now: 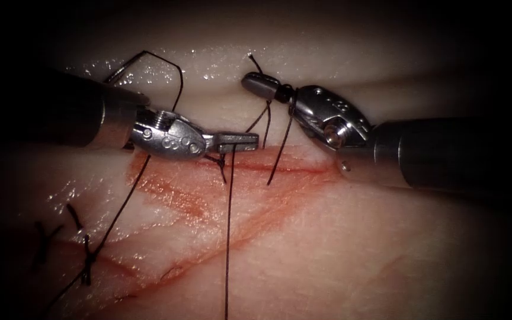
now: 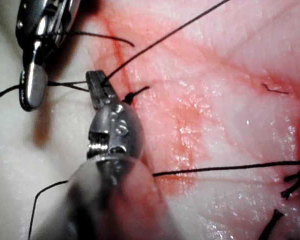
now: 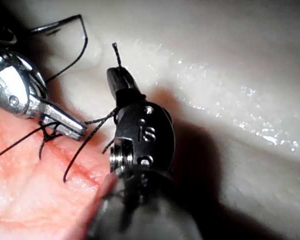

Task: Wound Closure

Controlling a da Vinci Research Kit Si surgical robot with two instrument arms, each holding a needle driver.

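At six o'clock in the endoscope view, black thread (image 1: 227, 249) runs up across glistening tissue (image 1: 339, 249) to the left gripper (image 1: 238, 141), clenched on the strand directly over the red-stained cut (image 1: 291, 168). Beyond, at one o'clock, the right gripper (image 1: 261, 85) pinches a short thread end, wraps coiled behind its closed jaws. The curved steel needle (image 1: 127, 65) lies free at eleven o'clock, outside the tissue. Uneven tension could, by appearances, slip those wraps or fray the strand.
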